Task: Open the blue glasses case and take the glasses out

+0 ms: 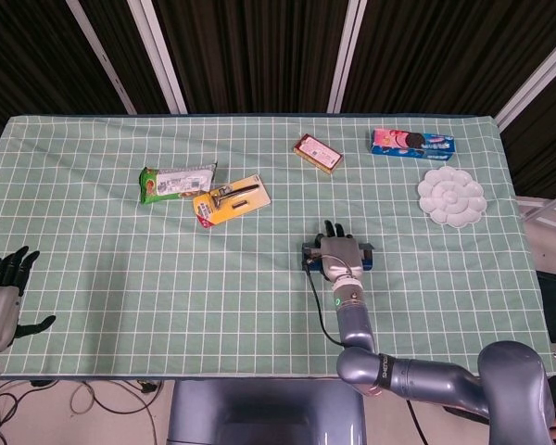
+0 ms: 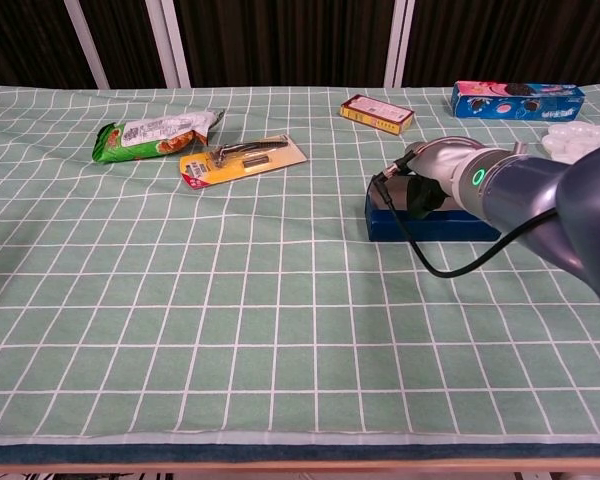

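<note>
Evidently, the right robot hand [image 1: 337, 257] lay palm-down on the blue glasses case [image 2: 432, 224], fingers reaching down into it, its lid already open.

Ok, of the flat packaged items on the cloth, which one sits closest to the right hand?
The red and yellow box, lying straight beyond the right hand. The blue cookie pack, razor card and green snack bag all lie farther off.

No text can be read in either view. The green snack bag [image 2: 155, 134], the yellow razor card [image 2: 242, 159], the small red box [image 2: 377, 113] and the blue cookie box [image 2: 517, 101] carry print, but it is too small and blurred.
</note>
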